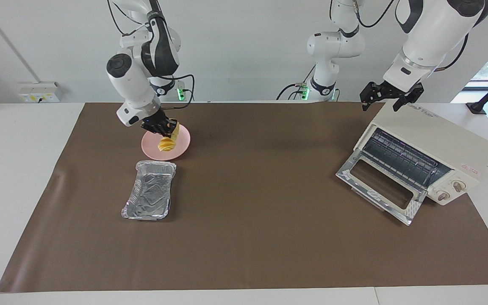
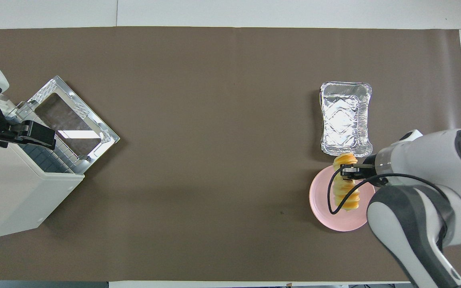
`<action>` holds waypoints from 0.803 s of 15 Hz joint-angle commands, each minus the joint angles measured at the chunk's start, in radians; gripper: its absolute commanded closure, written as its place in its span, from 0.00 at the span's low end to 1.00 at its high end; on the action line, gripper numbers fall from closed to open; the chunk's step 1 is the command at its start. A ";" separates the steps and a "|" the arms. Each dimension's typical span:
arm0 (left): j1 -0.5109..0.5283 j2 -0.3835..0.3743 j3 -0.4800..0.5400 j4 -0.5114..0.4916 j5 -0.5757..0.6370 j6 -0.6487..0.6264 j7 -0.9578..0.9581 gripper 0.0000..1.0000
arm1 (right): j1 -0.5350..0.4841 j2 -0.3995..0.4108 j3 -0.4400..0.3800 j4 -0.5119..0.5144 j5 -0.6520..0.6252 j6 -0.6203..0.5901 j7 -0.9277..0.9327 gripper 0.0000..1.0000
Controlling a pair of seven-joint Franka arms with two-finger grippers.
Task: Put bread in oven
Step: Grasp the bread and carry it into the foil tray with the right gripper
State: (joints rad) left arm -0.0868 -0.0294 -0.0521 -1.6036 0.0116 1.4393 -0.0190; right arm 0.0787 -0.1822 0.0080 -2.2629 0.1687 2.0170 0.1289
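Note:
The yellow-orange ridged bread [image 1: 167,143] [image 2: 345,191] hangs tilted in my right gripper [image 1: 164,127] [image 2: 349,171], which is shut on its upper end just over the round pink plate [image 1: 182,146] [image 2: 320,200]. The bread's lower end is at or just above the plate. The cream-white oven [image 1: 439,144] [image 2: 14,200] stands at the left arm's end of the table, its glass door [image 1: 379,186] [image 2: 74,120] dropped open and the wire rack showing. My left gripper [image 1: 392,99] [image 2: 34,135] hangs open and empty over the oven's top.
A crinkled silver foil tray [image 1: 151,190] [image 2: 346,118] lies empty beside the plate, farther from the robots. A brown mat [image 1: 248,212] covers the table between plate and oven.

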 commanded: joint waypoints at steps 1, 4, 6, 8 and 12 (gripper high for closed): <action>0.015 -0.029 -0.009 -0.030 -0.013 0.021 0.007 0.00 | -0.082 0.116 0.001 0.181 -0.005 -0.055 -0.090 1.00; 0.015 -0.029 -0.009 -0.030 -0.013 0.021 0.007 0.00 | -0.099 0.197 0.001 0.285 -0.018 -0.028 -0.110 1.00; 0.015 -0.029 -0.009 -0.030 -0.013 0.021 0.007 0.00 | -0.094 0.272 0.003 0.365 -0.018 0.023 -0.110 1.00; 0.015 -0.029 -0.009 -0.030 -0.013 0.021 0.005 0.00 | -0.086 0.341 0.001 0.434 -0.023 0.051 -0.112 1.00; 0.015 -0.029 -0.009 -0.030 -0.013 0.021 0.005 0.00 | -0.060 0.424 0.004 0.457 -0.023 0.149 -0.106 1.00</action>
State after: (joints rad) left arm -0.0868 -0.0294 -0.0521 -1.6036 0.0116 1.4393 -0.0190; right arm -0.0002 0.1991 0.0085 -1.8386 0.1620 2.1440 0.0299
